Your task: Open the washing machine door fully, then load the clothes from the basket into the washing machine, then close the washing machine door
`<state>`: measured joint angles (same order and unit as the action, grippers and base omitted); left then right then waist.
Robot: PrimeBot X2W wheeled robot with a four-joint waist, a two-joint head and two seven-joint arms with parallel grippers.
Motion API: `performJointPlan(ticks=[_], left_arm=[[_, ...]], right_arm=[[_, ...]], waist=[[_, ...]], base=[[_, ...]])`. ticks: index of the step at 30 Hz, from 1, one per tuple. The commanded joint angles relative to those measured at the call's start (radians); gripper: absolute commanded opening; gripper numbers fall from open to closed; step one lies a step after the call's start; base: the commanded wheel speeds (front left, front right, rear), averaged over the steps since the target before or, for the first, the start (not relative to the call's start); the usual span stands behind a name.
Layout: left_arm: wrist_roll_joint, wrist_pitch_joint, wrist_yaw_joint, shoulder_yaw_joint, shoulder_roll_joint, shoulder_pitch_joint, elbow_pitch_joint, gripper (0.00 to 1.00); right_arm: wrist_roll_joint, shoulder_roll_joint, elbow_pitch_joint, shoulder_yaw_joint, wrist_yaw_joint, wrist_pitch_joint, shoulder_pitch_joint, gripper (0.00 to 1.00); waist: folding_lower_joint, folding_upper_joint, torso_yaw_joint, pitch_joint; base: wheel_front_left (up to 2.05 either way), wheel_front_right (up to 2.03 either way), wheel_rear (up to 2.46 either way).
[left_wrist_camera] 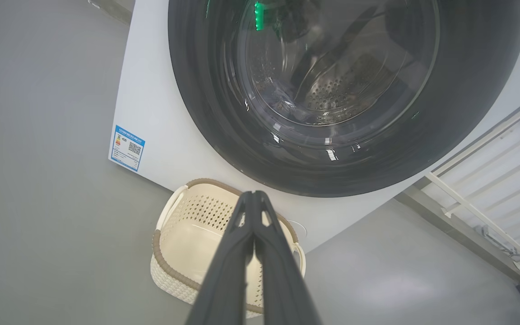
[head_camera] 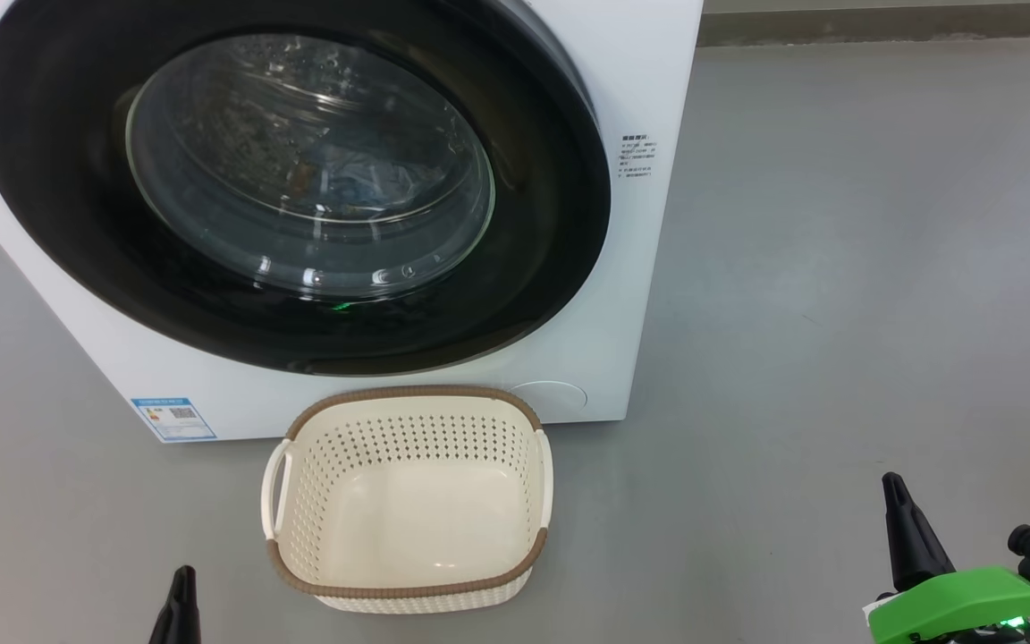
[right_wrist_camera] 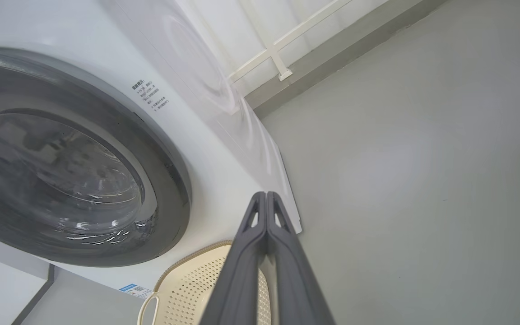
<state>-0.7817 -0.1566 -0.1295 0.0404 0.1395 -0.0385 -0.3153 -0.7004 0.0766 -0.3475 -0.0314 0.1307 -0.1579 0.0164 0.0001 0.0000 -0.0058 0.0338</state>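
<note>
- Head view: washing machine door (head_camera: 309, 170) shut, at 11 o'clock. The basket (head_camera: 408, 395) sits empty at 6 o'clock, and the clothes (head_camera: 363, 174) seem to be inside.
- Left wrist view: left gripper (left_wrist_camera: 253, 195) pinched together, empty.
- Right wrist view: right gripper (right_wrist_camera: 265, 195) pinched together, empty. The door at 9 o'clock is probably rigid and slippery, best hooked at its rim edge.

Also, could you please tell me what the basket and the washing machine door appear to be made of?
The basket looks like moulded cream plastic, matt, with regular holes; its brown rim imitates weave. The washing machine door seems clear glass in a glossy black surround, probably plastic, judging by sharp reflections.
</note>
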Motion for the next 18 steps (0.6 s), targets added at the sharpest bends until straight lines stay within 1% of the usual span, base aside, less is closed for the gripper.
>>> performJointPlan(ticks=[1, 18], left_arm=[[-0.025, 0.006, 0.008, -0.021, 0.011, 0.047, 0.033, 0.00], [-0.177, 0.056, 0.013, -0.046, -0.008, 0.066, 0.046, 0.00]], right_arm=[[-0.031, 0.010, 0.030, 0.001, 0.000, 0.007, 0.044, 0.00], [-0.196, 0.003, 0.042, -0.016, 0.000, 0.057, 0.056, 0.00]], waist=[[-0.0001, 0.0000, 0.000, 0.000], [-0.0001, 0.0000, 0.001, -0.007]], base=[[0.00, 0.00, 0.00], [0.00, 0.00, 0.00]])
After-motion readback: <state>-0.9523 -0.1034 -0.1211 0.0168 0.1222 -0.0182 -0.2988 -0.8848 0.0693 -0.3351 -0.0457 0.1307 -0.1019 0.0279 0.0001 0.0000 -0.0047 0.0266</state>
